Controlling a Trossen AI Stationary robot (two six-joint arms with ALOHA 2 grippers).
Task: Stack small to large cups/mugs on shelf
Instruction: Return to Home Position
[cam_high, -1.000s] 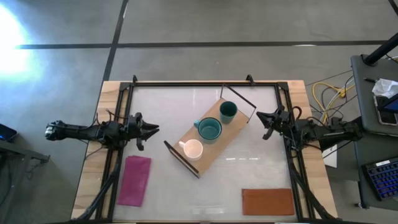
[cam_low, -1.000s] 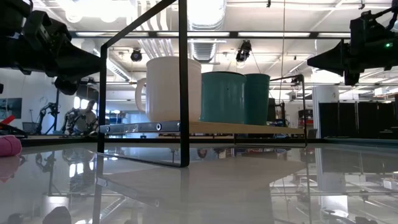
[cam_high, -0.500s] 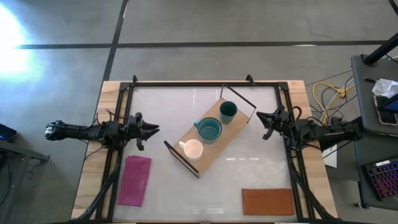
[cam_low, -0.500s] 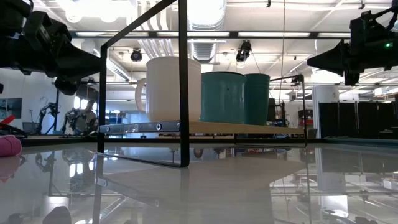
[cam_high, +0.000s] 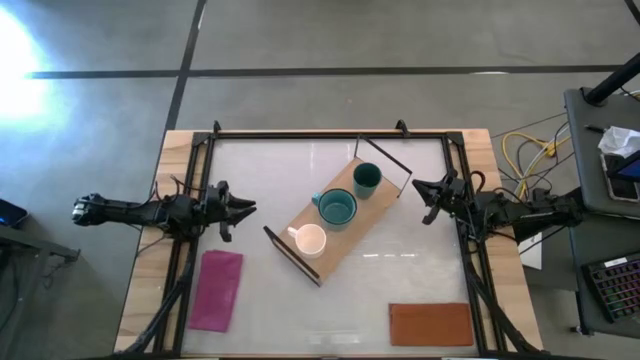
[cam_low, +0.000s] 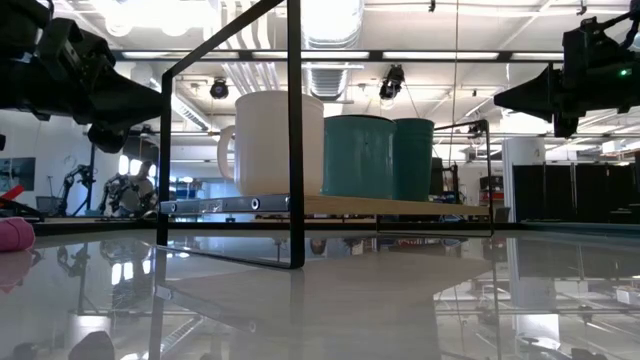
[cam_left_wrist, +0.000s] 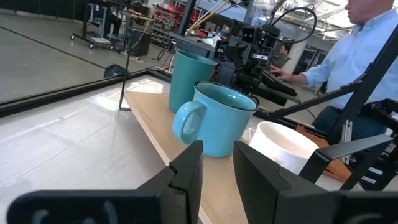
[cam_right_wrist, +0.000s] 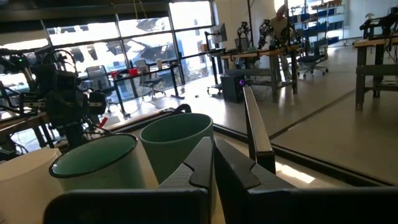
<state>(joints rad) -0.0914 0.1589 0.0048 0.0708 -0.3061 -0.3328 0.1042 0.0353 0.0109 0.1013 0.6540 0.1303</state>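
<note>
The light-wood shelf (cam_high: 300, 222) lies slantwise at the table's middle, standing on its black frame ends. On its board, upright on their bases, stand the white mug (cam_high: 310, 240) at the near-left end, the teal mug (cam_high: 337, 208) in the middle and the dark green tumbler (cam_high: 366, 180) at the far-right end. In the low view they show in a row: white mug (cam_low: 272, 142), teal mug (cam_low: 358, 155), tumbler (cam_low: 414, 158). My left gripper (cam_high: 250, 207) hovers left of the shelf, open by a narrow gap (cam_left_wrist: 217, 162). My right gripper (cam_high: 416, 188) hovers right of the shelf, shut (cam_right_wrist: 212, 155).
A magenta cloth (cam_high: 217, 290) lies near the table's left front. A brown-orange mat (cam_high: 430, 323) lies at the right front. A black rail (cam_high: 330, 132) runs along the far edge. A person in a light blue shirt (cam_left_wrist: 373, 43) shows beyond the table's right side.
</note>
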